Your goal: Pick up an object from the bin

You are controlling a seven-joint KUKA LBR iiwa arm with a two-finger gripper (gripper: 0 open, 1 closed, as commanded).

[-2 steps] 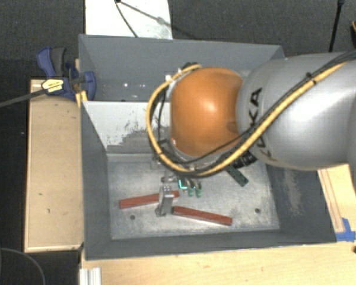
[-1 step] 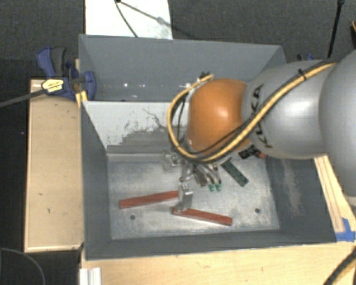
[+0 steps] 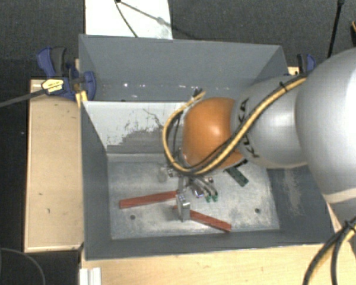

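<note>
A red-brown strip (image 3: 147, 201) lies flat on the floor of the grey bin (image 3: 136, 223). It runs from left of centre toward the middle, where its inner end meets the pincer (image 3: 183, 210) of a KUKA arm reaching in from the right. A second strip (image 3: 211, 221) of the same colour slants away from that spot toward the lower right, near the front wall. Whether the two touch under the tool cannot be made out. The pincer stands low over the junction, at or close to the floor. How far open it is cannot be told from this angle, nor whether it has hold of anything. Two small green tips of the tool's own metal tubes sit just beside it on the right. A dark green block (image 3: 238, 176) lies farther right, partly under the wrist's orange cover (image 3: 204, 132) and looped cables (image 3: 173, 141).

The step in hand appears to be the grasp itself. Done well, it would mean closing squarely across the narrow width of one strip only, clear of the other strip. The lift should then go straight up, so the long, thin thing neither slips out nor swings against the bin's walls.
</note>
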